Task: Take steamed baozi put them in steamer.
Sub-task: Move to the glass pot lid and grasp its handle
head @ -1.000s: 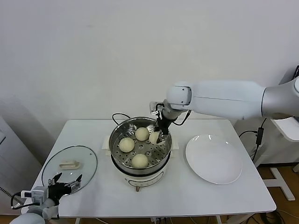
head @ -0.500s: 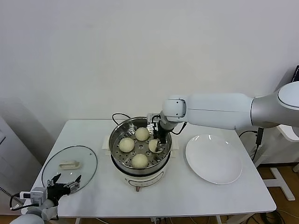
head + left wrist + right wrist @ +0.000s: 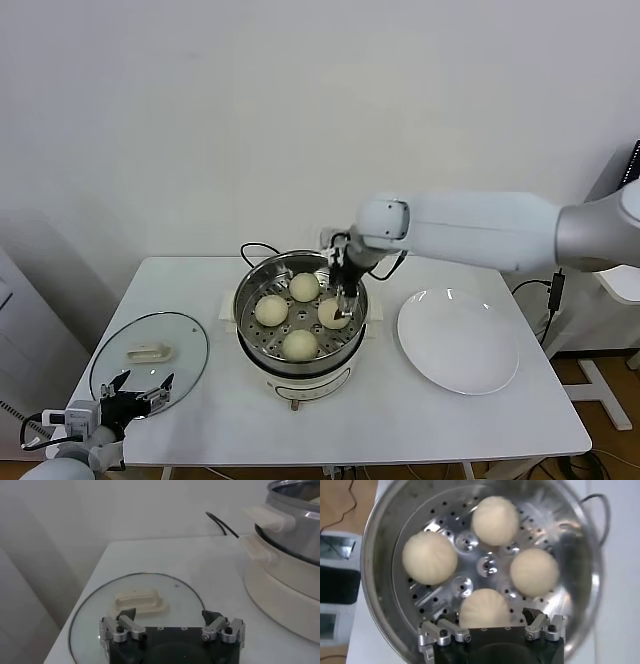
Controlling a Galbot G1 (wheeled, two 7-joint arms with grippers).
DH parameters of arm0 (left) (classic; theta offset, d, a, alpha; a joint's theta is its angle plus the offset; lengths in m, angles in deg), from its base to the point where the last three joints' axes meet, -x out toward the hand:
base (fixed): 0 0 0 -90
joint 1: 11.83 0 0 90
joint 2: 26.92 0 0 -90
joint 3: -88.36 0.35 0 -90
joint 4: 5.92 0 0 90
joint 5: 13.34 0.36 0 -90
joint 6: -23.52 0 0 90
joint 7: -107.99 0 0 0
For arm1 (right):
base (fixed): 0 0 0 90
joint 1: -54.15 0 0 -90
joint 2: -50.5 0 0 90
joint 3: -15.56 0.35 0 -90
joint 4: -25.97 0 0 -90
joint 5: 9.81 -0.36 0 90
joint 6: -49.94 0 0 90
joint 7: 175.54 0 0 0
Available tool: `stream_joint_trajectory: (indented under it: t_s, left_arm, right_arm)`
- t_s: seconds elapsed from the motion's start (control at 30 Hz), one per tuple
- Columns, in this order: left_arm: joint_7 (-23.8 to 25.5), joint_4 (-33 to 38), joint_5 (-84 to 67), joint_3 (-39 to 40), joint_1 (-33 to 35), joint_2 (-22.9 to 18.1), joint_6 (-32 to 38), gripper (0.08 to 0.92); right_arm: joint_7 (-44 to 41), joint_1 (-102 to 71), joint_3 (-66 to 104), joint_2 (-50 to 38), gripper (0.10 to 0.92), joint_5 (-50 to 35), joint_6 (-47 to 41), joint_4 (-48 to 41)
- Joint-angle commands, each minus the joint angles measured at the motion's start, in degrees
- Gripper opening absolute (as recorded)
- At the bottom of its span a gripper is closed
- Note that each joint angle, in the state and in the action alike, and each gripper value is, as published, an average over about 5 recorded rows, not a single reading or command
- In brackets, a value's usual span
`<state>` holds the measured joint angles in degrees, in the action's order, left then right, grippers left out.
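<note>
With all four steamed baozi (image 3: 485,608) sitting on the steamer (image 3: 252,285) floor, the right gripper (image 3: 492,630) hangs jaws spread over the nearest, needing only retreat; left gripper (image 3: 172,630) waits spread above the glass lid (image 3: 90,610)

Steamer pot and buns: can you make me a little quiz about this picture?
1. How many baozi lie in the steamer?
2. True or false: the white plate holds one bun.
3. Which is nearest the left gripper: A the glass lid, B the plate, C the steamer?

Key: 1. Four, all on the perforated floor, with the open right gripper above one. 2. False, it is bare. 3. A.
</note>
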<state>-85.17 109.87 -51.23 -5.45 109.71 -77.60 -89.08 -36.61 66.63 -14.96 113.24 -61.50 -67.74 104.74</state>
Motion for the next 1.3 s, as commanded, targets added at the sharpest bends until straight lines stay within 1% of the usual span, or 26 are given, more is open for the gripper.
stream_joint_trajectory:
  t_s: [0.03,0.13,0.3,0.47,0.6,0.73,0.9,1.1,1.3]
  left_arm:
    - [0.0,0.0,0.4,-0.3,-0.3,-0.3,-0.1,0.823]
    - [-0.1,0.0,0.5,-0.5,-0.7,-0.6,-0.3,0.823]
    - [-0.1,0.1,0.9,-0.5,-1.2,-0.6,-0.4,0.823]
    - [-0.2,0.1,1.0,-0.3,-1.6,-0.5,-0.3,0.823]
    - [-0.2,0.1,1.0,0.0,-2.4,-0.6,-0.4,0.823]
    - [-0.2,0.1,1.0,0.0,-2.9,-0.6,-0.3,0.823]
    - [0.2,0.1,1.1,-0.2,-3.4,-0.7,0.4,0.823]
    - [0.4,0.1,4.0,-0.8,-3.6,-1.7,1.3,0.823]
    - [0.5,-0.1,9.1,-1.3,-3.4,-2.3,2.3,0.823]
  right_arm:
    - [4.7,-3.4,12.3,-14.3,0.823,-8.4,3.6,-0.4]
    - [9.7,-8.9,19.3,-19.9,0.823,-9.6,7.6,0.2]
    - [17.1,-20.7,32.5,-27.6,0.823,-8.1,14.6,2.1]
    - [26.5,-38.1,50.8,-31.7,0.823,-7.4,20.4,4.8]
    - [30.6,-55.4,68.7,-32.3,0.823,-3.9,23.5,6.7]
    - [33.4,-72.7,87.0,-29.2,0.823,2.7,25.1,7.8]
    - [33.6,-90.0,108.4,-20.7,0.823,11.9,25.5,10.3]
    - [31.8,-100.9,121.4,-10.7,0.823,20.3,26.4,10.4]
    - [29.8,-107.1,128.3,-2.9,0.823,28.0,27.5,10.7]
